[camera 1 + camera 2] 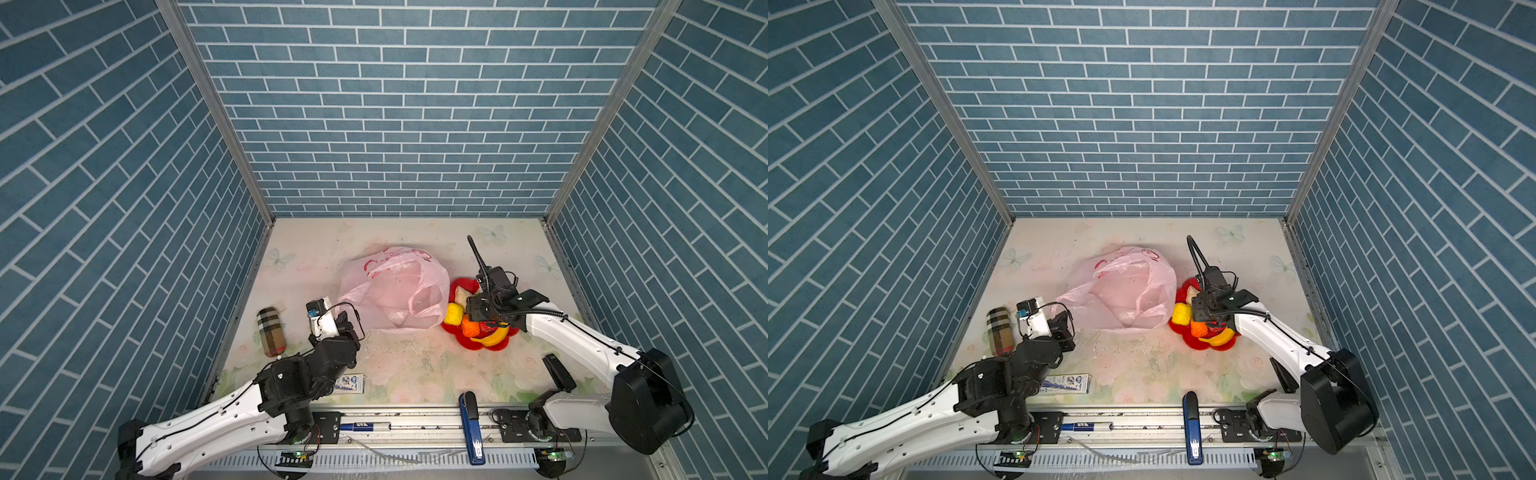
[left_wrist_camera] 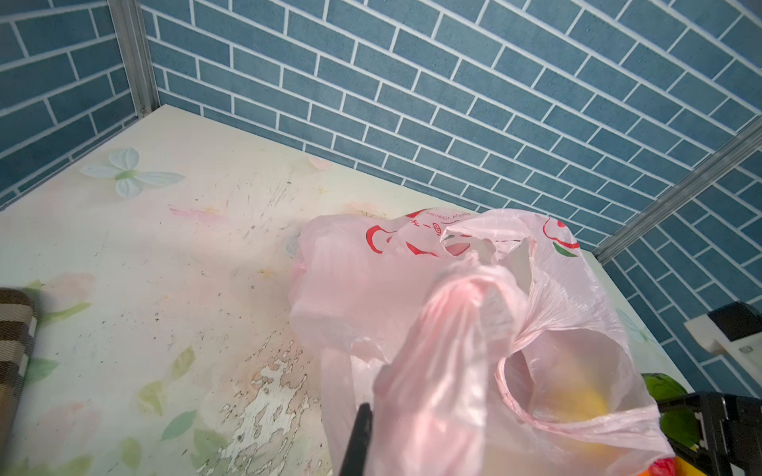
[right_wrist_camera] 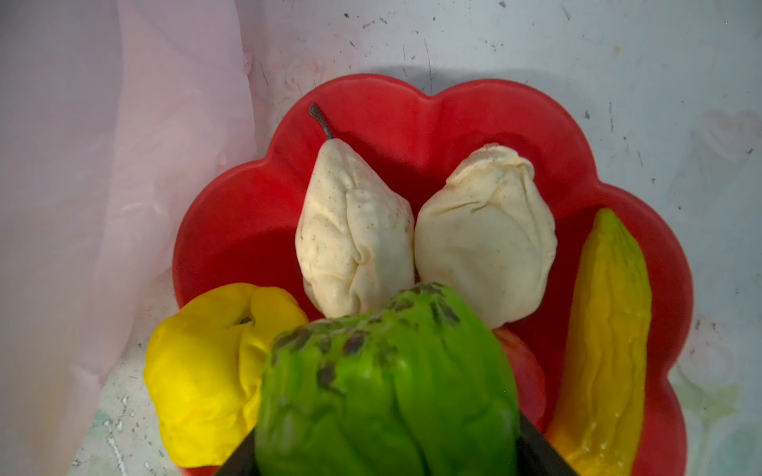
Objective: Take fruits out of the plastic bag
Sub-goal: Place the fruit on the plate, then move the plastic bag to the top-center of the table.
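Crinkled pale-pink bag [image 1: 390, 286], its red lettering apparently reading "Enjoy your life", lies on the table [image 1: 316, 257], handle pinched by the left gripper [image 1: 348, 323]. The right gripper [image 1: 478, 311] clasps a green fruit [image 3: 387, 383] above the neighbouring red plate [image 3: 412, 111] of other fruits [image 3: 354, 230].

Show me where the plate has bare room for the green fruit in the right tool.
Bare red plate lies between the rim and the tips of the stemmed pear and stemless pear, and between the stemmed pear and the plastic bag. Crowded: yellow lumpy fruit, red fruit, banana surround the green fruit.
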Controlling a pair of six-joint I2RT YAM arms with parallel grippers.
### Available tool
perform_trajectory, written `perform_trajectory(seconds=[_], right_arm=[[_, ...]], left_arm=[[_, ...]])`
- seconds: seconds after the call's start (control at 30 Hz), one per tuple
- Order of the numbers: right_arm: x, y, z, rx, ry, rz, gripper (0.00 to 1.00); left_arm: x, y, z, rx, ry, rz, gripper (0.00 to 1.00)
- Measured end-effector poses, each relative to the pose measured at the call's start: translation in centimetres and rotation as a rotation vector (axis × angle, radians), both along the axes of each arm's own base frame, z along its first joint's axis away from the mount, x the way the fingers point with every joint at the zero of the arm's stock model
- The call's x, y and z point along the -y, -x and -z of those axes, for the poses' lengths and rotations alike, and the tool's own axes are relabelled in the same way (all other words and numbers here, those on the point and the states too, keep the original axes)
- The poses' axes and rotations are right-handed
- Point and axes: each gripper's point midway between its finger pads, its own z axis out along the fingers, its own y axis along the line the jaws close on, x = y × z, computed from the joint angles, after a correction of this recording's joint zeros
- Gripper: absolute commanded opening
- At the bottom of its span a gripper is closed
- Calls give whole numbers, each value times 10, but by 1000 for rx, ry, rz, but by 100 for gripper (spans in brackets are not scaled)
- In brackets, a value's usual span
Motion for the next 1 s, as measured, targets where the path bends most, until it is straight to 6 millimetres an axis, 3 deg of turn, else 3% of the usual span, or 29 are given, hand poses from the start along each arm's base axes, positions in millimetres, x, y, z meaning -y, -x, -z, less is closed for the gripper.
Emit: perform_trajectory(seconds=[0.3,0.5,0.73,1.0], right_arm=[[-2,-1,0,0,-24,10,59],[-4,-1,0,-1,-34,12,65],[-4,-1,-1,1,-39,17,73],[-2,1,-9,21,-58,27,78]], left_arm=[[1,10,50,-105,-43,47,0],[0,12,65,-132,-40,44,0],[0,9,58,-113,-41,31,0],[13,-5,21,-36,-59,13,2]])
